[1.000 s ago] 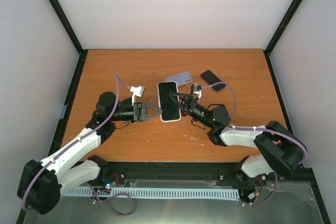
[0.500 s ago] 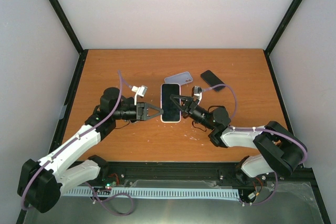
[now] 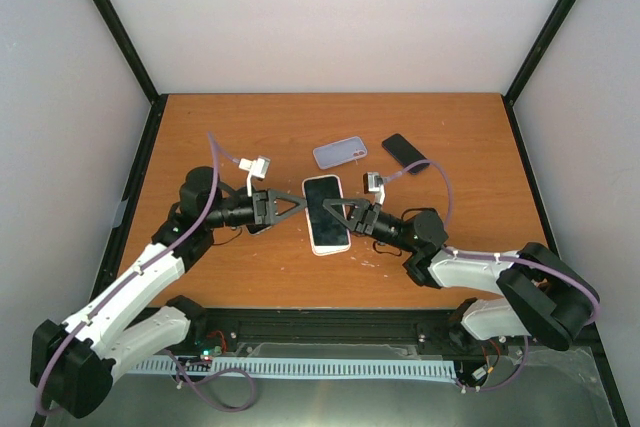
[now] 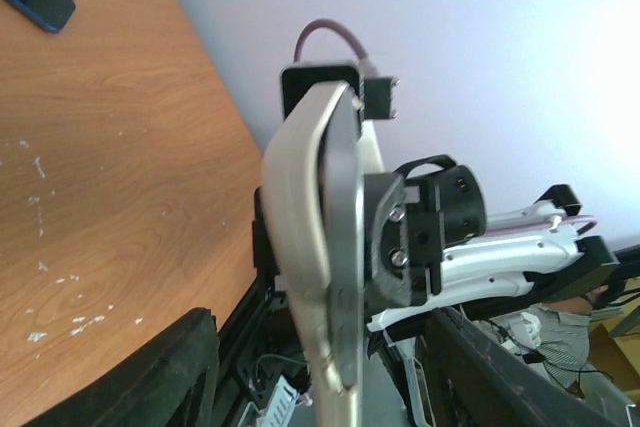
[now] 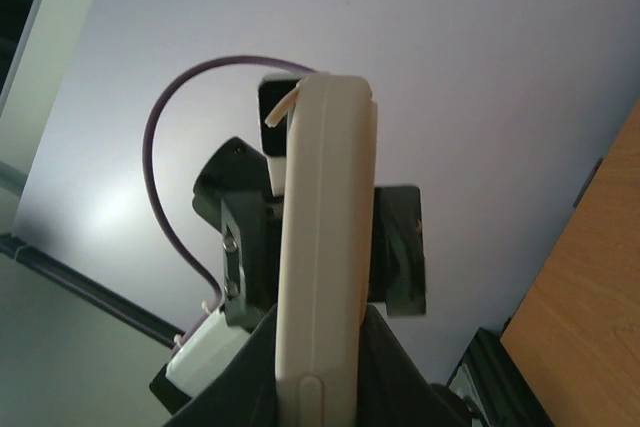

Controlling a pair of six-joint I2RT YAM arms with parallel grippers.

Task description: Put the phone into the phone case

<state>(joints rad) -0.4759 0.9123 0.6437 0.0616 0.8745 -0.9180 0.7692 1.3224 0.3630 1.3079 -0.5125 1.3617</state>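
Top external: holding phone [image 3: 327, 214] aloft between arms, screen up, clear of tabletop [image 3: 230, 137], probably for regrip before casing. Clenching right jaws on phone's right edge, tight pinch confirmed by right wrist view. Straddling left edge with left jaws spread wide, no contact seen in left wrist view. Leaving case [image 3: 340, 152] flat on tabletop just beyond phone, apart from both jaws, untouched. Judging insertion not yet begun.

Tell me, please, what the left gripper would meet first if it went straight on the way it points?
Most likely the phone: the left gripper points at its edge, open, and the right gripper holds the opposite edge. Nothing else seems to lie between.
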